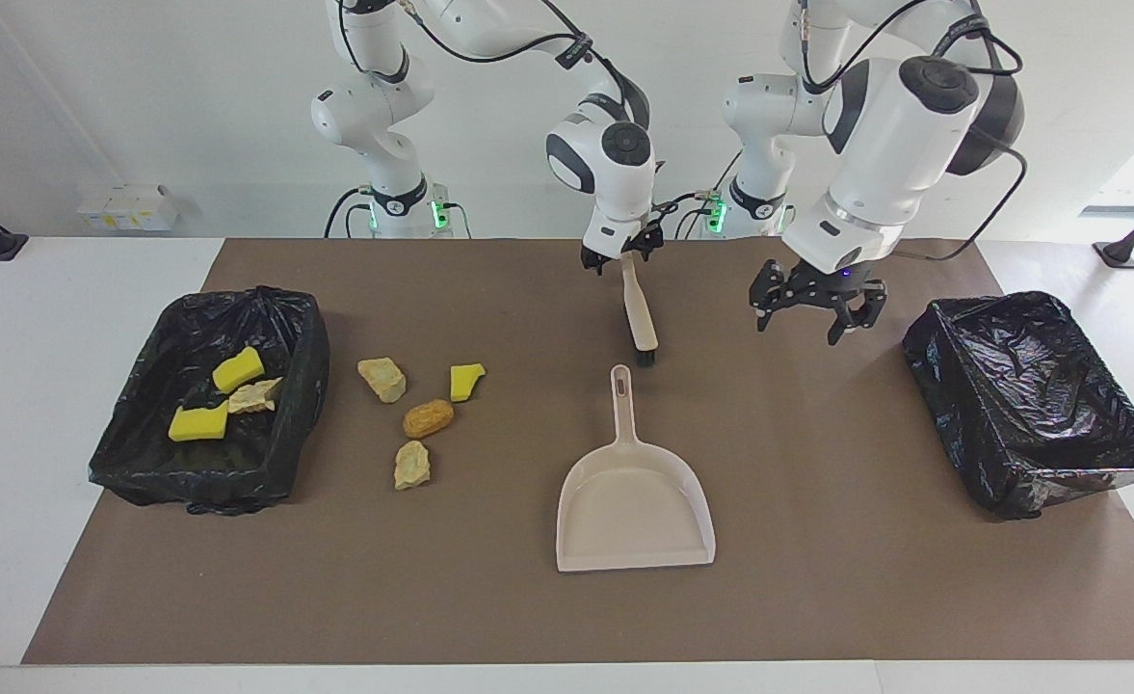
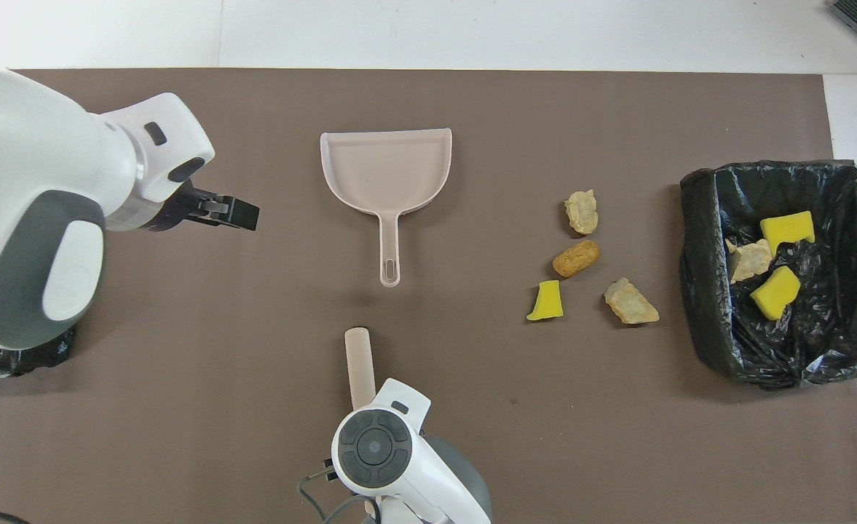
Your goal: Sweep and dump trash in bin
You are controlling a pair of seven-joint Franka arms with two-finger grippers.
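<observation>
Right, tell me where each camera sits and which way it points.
Facing view: high across the table, looking at the robots; both arms, bases and pincers, left pincer and right pincer, show.
Overhead view: high above the robots' end, looking steeply down; left pincer and both arms' wrists show.
Shared: dustpan, brush, trash, bins.

Table [image 1: 8, 405] carries mat [image 1: 817, 578], dustpan [image 1: 634, 501], brush [image 1: 640, 313].

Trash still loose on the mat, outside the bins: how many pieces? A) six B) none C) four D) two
C: four pieces lie on the mat beside the bin at the right arm's end; three more are already inside it.
</observation>
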